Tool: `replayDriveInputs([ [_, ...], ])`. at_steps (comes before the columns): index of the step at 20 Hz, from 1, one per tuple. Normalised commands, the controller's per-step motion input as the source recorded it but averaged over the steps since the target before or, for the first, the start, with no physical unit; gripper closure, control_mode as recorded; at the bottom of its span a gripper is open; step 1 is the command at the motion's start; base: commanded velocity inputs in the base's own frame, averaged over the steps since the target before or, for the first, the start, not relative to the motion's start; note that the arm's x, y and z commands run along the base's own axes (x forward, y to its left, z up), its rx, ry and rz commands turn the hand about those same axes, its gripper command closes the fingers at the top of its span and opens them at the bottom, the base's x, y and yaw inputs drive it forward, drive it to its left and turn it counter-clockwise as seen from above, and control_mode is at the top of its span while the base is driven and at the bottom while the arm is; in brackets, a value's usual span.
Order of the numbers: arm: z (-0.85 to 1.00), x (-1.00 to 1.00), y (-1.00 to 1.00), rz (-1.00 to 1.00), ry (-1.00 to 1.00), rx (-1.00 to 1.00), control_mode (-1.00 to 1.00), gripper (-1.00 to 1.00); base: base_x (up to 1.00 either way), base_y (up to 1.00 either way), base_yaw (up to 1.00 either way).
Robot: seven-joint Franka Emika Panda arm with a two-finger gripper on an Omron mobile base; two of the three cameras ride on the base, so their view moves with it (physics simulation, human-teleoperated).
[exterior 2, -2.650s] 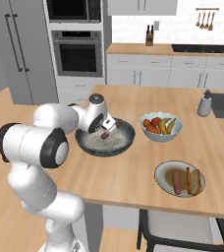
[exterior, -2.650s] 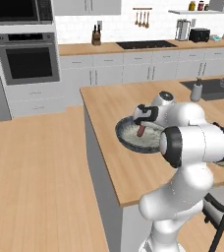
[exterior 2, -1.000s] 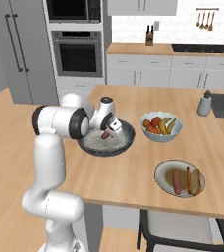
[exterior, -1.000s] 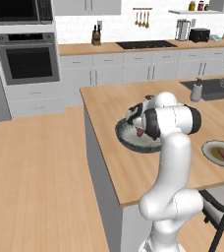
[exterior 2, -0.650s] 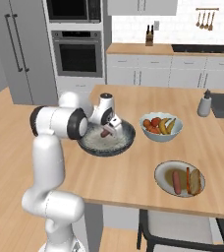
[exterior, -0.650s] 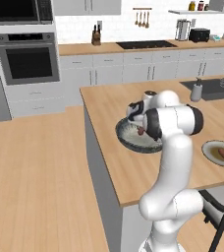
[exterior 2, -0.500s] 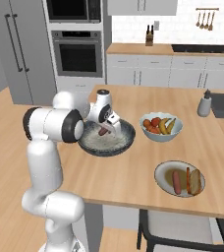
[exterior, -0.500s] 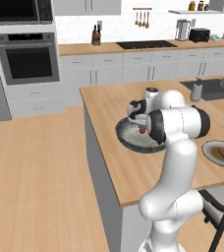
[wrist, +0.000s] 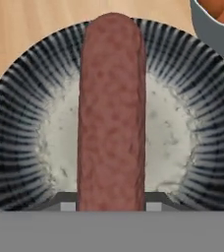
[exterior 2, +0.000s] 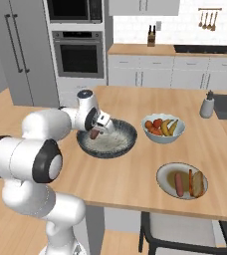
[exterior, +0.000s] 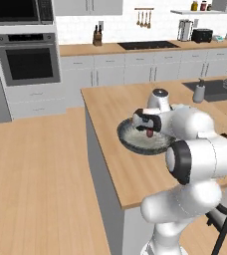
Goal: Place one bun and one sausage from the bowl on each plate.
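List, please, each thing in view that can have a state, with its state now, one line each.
hand: shut on the sausage, above the bowl
sausage: held, lifted over the middle of the bowl
bowl: on the counter, pale inside bare under the sausage
plate: on the counter, already holds a bun and a sausage
fruit bowl: full of fruit, beside the big bowl
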Motion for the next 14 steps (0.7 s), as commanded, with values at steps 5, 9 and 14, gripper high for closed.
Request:
replayDriveInputs([
  [5,0.80,-1.00,0.23,0.29,-0.03,-0.18,-1.00,1.00,0.00,0.00,0.00],
  [9,0.84,-1.00,0.12,0.28,0.00,-0.05,-1.00,1.00,0.00,0.00,0.00],
  [14,0.67,-1.00,0.00,0.00,0.09,0.05,-1.00,1.00,0.00,0.00,0.00],
])
